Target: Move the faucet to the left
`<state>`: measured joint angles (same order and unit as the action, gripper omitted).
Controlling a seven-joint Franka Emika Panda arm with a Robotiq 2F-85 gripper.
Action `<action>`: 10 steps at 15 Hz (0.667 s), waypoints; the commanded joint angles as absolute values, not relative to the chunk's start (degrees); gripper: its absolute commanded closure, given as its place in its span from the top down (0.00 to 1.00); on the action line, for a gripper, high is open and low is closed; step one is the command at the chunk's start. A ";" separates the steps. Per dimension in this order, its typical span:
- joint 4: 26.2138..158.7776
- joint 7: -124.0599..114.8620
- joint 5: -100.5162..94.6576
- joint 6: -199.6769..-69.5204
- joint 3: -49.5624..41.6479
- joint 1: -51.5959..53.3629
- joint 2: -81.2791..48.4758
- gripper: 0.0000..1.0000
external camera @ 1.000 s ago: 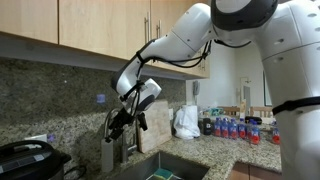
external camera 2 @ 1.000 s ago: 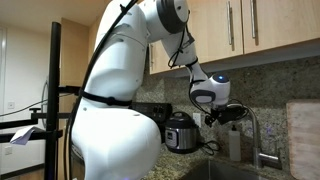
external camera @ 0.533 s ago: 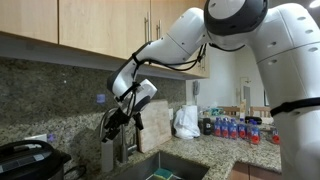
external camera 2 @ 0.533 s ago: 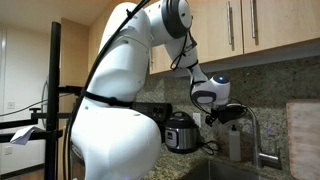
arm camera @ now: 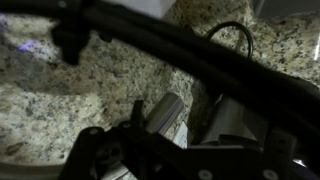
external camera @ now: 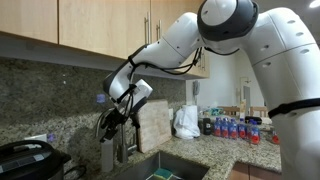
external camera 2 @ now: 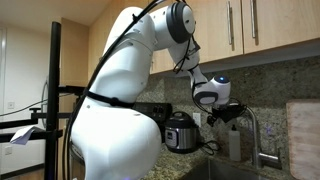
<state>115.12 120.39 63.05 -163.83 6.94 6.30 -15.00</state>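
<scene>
The faucet is a brushed-steel gooseneck tap behind the sink. In both exterior views its stem (external camera: 106, 152) (external camera 2: 262, 140) stands against the granite backsplash. My gripper (external camera: 108, 126) (external camera 2: 232, 114) is at the spout's arch, its black fingers open round the steel tube. In the wrist view the picture is dark: the steel tube (arm camera: 166, 112) shows between the gripper's dark fingers (arm camera: 150, 125), with speckled granite behind.
A small white soap bottle (external camera 2: 235, 146) stands beside the faucet. A black cooker (external camera 2: 180, 132) (external camera: 24, 160) sits on the counter. A cutting board (external camera: 155, 124), a white bag (external camera: 186, 122) and several bottles (external camera: 236, 128) stand further along. The sink (external camera: 168, 168) lies below, cabinets (external camera: 100, 25) overhead.
My gripper and the spout have shifted a little toward the black cooker, and the arm has leaned the same way.
</scene>
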 commanded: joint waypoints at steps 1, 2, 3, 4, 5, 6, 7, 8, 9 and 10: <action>114.21 120.22 60.59 -162.15 8.34 8.18 -15.87 1.00; 114.38 120.42 60.73 -162.32 8.39 8.06 -15.73 1.00; 114.82 120.62 61.21 -162.32 8.44 7.85 -15.38 1.00; 115.18 120.65 61.68 -162.26 8.48 7.67 -15.10 1.00; 115.82 120.66 62.34 -162.42 8.52 7.49 -14.57 1.00; 116.37 120.74 62.78 -162.70 8.54 7.38 -14.12 1.00; 117.23 120.88 63.59 -163.15 8.56 7.19 -13.40 1.00; 117.94 121.00 64.39 -163.50 8.59 7.07 -12.80 1.00; 119.03 120.98 65.42 -164.03 8.55 6.98 -11.88 1.00; 120.24 121.06 66.58 -164.71 8.57 6.95 -10.84 1.00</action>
<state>115.11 120.37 63.34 -163.86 6.96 6.24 -14.98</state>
